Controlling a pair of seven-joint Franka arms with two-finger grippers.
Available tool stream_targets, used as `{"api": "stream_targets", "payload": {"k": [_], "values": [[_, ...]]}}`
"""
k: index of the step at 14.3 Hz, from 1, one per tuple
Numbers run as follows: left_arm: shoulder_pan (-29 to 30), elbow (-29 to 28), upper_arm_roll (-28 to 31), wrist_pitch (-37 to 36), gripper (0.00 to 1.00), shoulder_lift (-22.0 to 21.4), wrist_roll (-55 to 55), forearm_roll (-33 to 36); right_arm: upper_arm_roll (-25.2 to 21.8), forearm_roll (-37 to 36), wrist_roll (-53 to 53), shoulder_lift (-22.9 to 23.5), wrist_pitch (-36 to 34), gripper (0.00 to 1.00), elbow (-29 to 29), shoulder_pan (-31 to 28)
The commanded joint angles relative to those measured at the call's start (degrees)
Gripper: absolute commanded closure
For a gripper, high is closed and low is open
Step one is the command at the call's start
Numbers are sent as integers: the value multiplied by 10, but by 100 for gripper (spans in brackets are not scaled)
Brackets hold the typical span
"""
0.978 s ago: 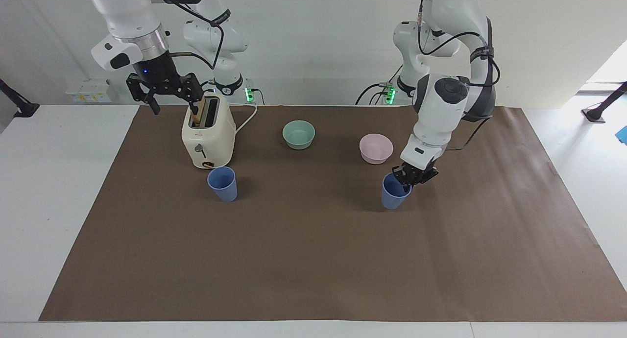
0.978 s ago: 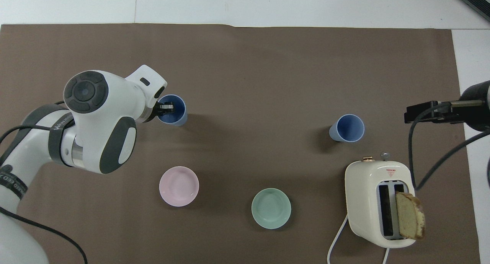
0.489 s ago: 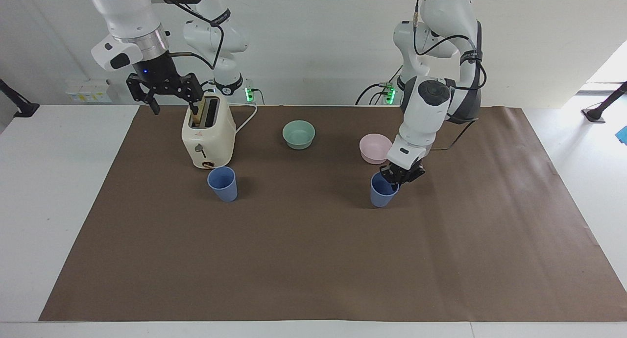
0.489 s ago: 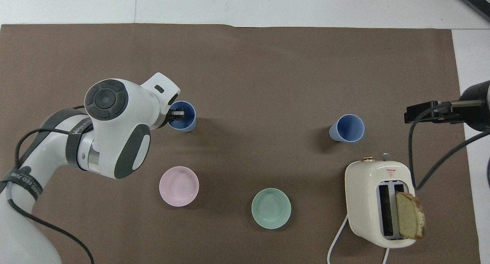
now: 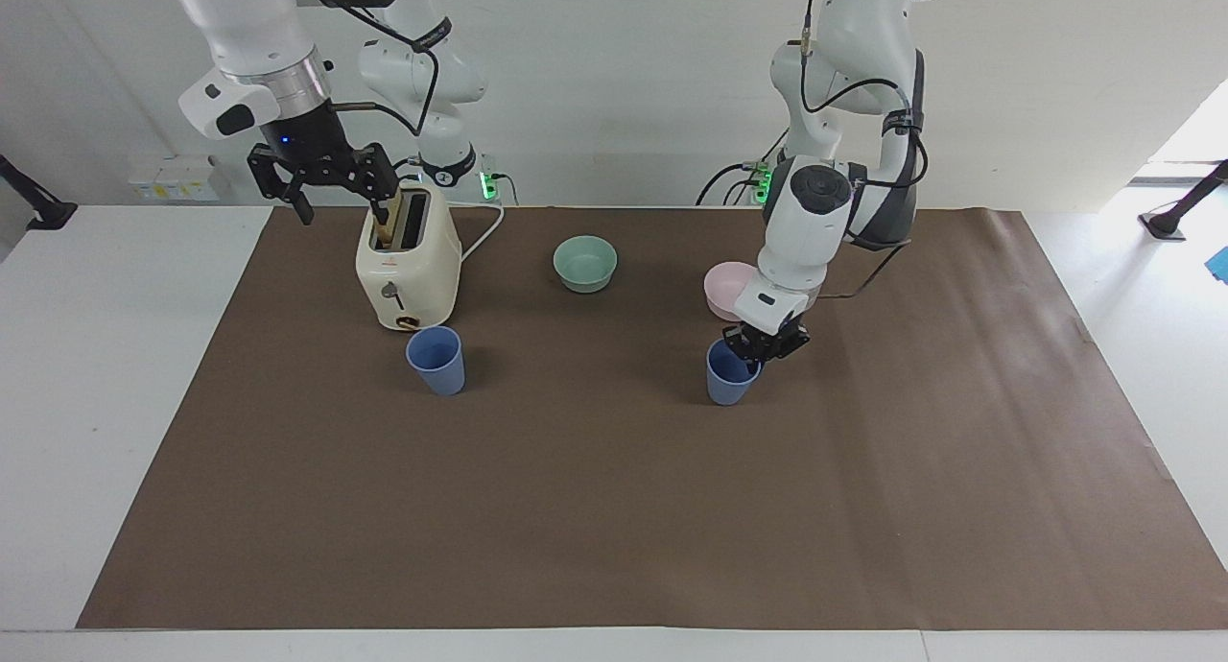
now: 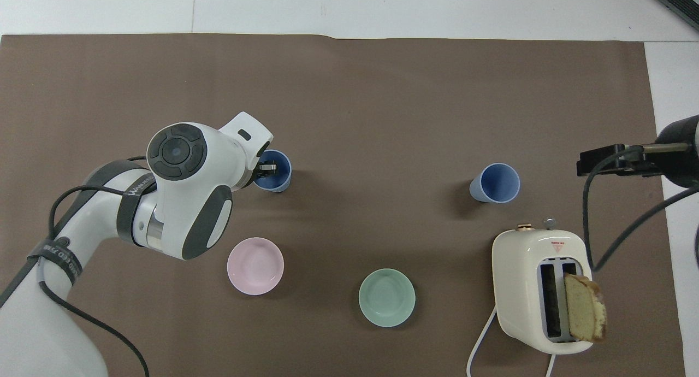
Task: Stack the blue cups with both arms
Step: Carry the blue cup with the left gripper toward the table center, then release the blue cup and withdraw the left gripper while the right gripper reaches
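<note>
Since the earlier frame the left gripper (image 5: 758, 345) has carried its blue cup (image 5: 729, 376) along the brown mat (image 5: 614, 508) toward the other blue cup (image 5: 436, 360), which stands just in front of the toaster (image 5: 408, 269). Its fingers are clamped on the rim (light, stiff plastic, probably slippery). The right gripper (image 5: 321, 177) waits spread wide over the toaster.

left arm (image 5: 815, 211): white jointed shells, dark grey side panels, round dark cap with ringed raised pads
left arm cables: black, looped and strapped by lettered black bands
right arm (image 5: 245, 29): white, silver wrist ring, small blue light
grippers: black, two-fingered; left gripper (image 5: 763, 347), right gripper (image 5: 331, 187)
</note>
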Motion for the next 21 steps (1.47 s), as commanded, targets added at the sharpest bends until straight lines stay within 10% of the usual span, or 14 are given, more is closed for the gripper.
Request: {"api": "stream_targets", "payload": {"k": [1, 3, 7, 21], "values": [[-32, -8, 8, 13, 100, -8, -35, 3, 3, 9, -17, -4, 12, 0, -10, -9], [-34, -10, 8, 12, 93, -9, -35, 3, 3, 10, -17, -4, 12, 0, -10, -8], [-33, 3, 9, 8, 8, -4, -23, 3, 3, 10, -13, -4, 12, 0, -10, -8], [110, 138, 18, -260, 0, -96, 175, 13, 3, 9, -10, 86, 181, 0, -127, 3]]}}
